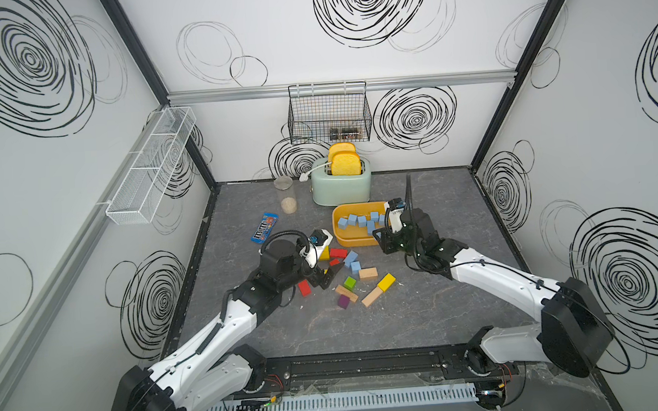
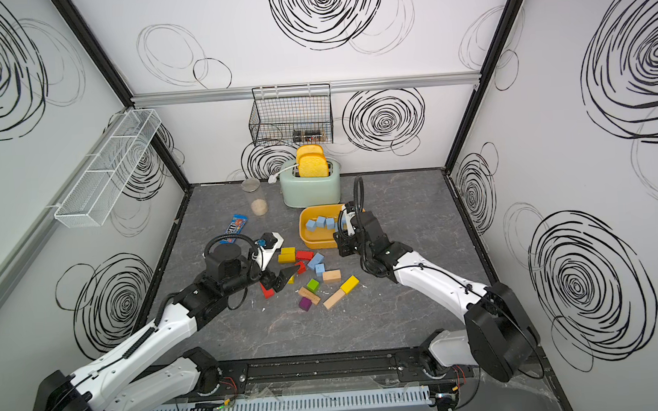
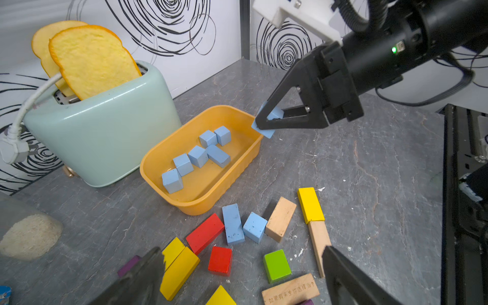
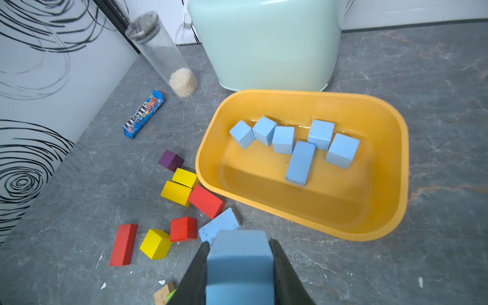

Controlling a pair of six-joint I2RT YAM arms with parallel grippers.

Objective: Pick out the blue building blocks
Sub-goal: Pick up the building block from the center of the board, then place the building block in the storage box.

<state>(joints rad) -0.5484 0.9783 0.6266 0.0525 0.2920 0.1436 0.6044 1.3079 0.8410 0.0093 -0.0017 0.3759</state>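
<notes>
Several blue building blocks [image 4: 301, 162] [image 1: 361, 221] lie in the yellow tray [image 4: 317, 227] [image 1: 355, 243] in front of the toaster. My right gripper [image 4: 239, 244] [image 3: 260, 124] is shut on one more blue block [image 4: 239, 264] [image 3: 264, 132], held above the table just outside the tray's near right corner. On the table an oblong blue block [image 3: 233, 224] [image 1: 350, 258] and a blue cube [image 3: 254, 227] [image 1: 356, 267] lie side by side among the other blocks. My left gripper [image 3: 241, 250] [image 1: 329, 275] hangs open over that pile with nothing between its fingers.
Red [image 3: 204, 233], yellow [image 3: 310, 204], green [image 3: 276, 265], purple [image 4: 171, 160] and plain-wood [image 3: 280, 219] blocks are scattered near the tray. A mint toaster [image 1: 341, 186] with toast, a clear jar [image 1: 287, 195] and a blue candy packet [image 1: 264, 228] stand further back.
</notes>
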